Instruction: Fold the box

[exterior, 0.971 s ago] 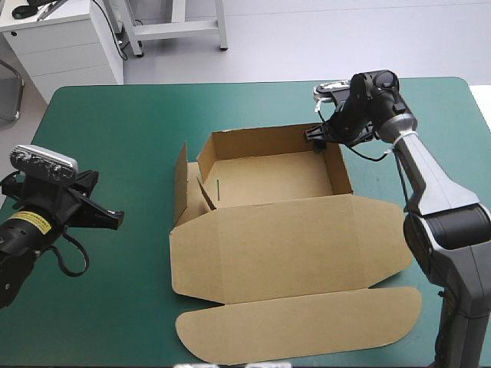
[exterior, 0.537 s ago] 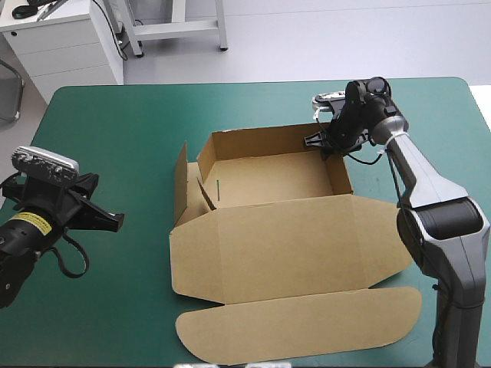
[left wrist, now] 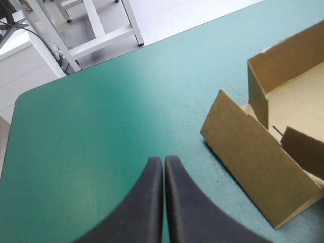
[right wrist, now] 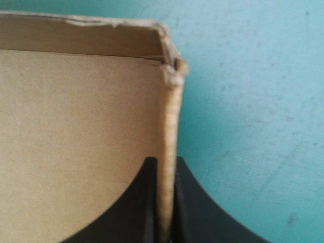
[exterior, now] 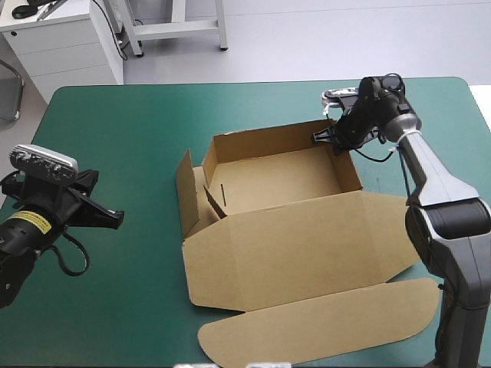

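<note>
The brown box [exterior: 280, 180] stands mid-table as an open tray with its walls raised. Its lid [exterior: 307, 245] lies flat toward the front edge, ending in a long rounded flap [exterior: 322, 326]. My right gripper [exterior: 322, 136] is at the tray's far right corner, shut on the right wall's top edge. In the right wrist view that wall [right wrist: 169, 116] runs thin between the black fingers of the right gripper [right wrist: 164, 164]. My left gripper [exterior: 115, 218] sits shut and holding nothing at the table's left side, apart from the box. In the left wrist view the box's left side flap [left wrist: 253, 157] stands ahead of and beside the left gripper [left wrist: 164, 161].
The teal-green cover [exterior: 130, 130] shows bare between my left gripper and the box. The lid's rounded flap reaches close to the table's front edge. The table's far edge [exterior: 253, 83] runs just beyond my right gripper, and the right edge lies a short way beside that arm.
My right gripper has shut on the tray's right wall. The whole box has slid and turned a little to the right, lid included. The left arm has not moved.
</note>
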Controlling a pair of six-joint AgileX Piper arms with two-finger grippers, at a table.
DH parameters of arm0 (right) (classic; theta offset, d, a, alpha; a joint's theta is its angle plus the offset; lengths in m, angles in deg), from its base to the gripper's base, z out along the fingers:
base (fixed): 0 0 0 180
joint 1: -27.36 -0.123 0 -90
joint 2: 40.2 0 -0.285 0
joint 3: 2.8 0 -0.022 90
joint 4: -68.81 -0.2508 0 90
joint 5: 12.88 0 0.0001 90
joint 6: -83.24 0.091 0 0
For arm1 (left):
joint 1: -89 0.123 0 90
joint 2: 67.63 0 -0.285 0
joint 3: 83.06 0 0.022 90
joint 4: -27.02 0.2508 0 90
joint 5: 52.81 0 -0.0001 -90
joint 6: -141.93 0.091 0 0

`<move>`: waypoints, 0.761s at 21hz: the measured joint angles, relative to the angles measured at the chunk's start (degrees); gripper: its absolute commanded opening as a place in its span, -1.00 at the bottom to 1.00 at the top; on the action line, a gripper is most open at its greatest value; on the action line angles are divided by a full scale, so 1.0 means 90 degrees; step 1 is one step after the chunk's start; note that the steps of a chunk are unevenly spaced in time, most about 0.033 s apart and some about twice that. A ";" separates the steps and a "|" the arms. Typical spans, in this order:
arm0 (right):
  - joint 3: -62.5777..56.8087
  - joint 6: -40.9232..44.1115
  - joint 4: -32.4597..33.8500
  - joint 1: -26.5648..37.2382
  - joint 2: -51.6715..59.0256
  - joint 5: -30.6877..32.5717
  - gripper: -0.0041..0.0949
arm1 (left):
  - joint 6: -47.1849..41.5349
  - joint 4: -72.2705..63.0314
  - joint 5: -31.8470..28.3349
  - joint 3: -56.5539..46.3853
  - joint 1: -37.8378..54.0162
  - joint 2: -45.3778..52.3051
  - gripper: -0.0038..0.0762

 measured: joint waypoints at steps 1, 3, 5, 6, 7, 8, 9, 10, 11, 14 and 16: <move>0.0000 -0.0135 -0.0089 0.0094 0.0098 0.0000 -0.96 | 0.0000 0.0000 -0.0007 0.0000 0.0000 0.0000 -0.92; 0.0000 -0.0428 -0.0321 0.0344 0.0438 0.0005 -0.96 | 0.0000 0.0000 -0.0012 0.0000 0.0000 0.0000 -0.92; 0.0000 -0.0650 -0.0509 0.0570 0.0912 0.0028 -0.96 | 0.0000 0.0000 -0.0012 0.0000 0.0000 -0.0006 -0.92; 0.0000 -0.0790 -0.0645 0.0718 0.1215 0.0048 -0.96 | 0.0000 0.0000 0.0000 0.0000 0.0000 -0.0074 -0.92; 0.0000 -0.0957 -0.0820 0.0871 0.1411 0.0061 -0.96 | 0.0000 0.0000 0.0038 0.0000 0.0000 -0.0154 -0.90; 0.0000 -0.1080 -0.0954 0.0988 0.1591 0.0068 -0.96 | 0.0000 0.0000 0.0072 0.0000 0.0000 -0.0248 -0.86; 0.0000 -0.1191 -0.1071 0.1180 0.1828 0.0076 -0.96 | 0.0000 0.0000 0.0100 0.0000 0.0000 -0.0464 -0.86; 0.0000 -0.1217 -0.1103 0.1276 0.1914 0.0076 -0.96 | 0.0000 0.0000 0.0120 0.0000 0.0000 -0.0597 -0.86; 0.0000 -0.1280 -0.1140 0.1454 0.2109 0.0076 -0.96 | 0.0000 0.0000 0.0134 0.0000 0.0005 -0.0872 -0.86; -0.0143 -0.1493 -0.1207 0.1731 0.2424 0.0076 -0.96 | 0.0022 -0.0176 0.0126 0.0031 0.0182 -0.1452 -0.85; -0.0314 -0.1608 -0.1258 0.1879 0.2596 0.0076 -0.96 | 0.0278 -0.0562 0.0035 0.0098 0.0486 -0.1784 -0.85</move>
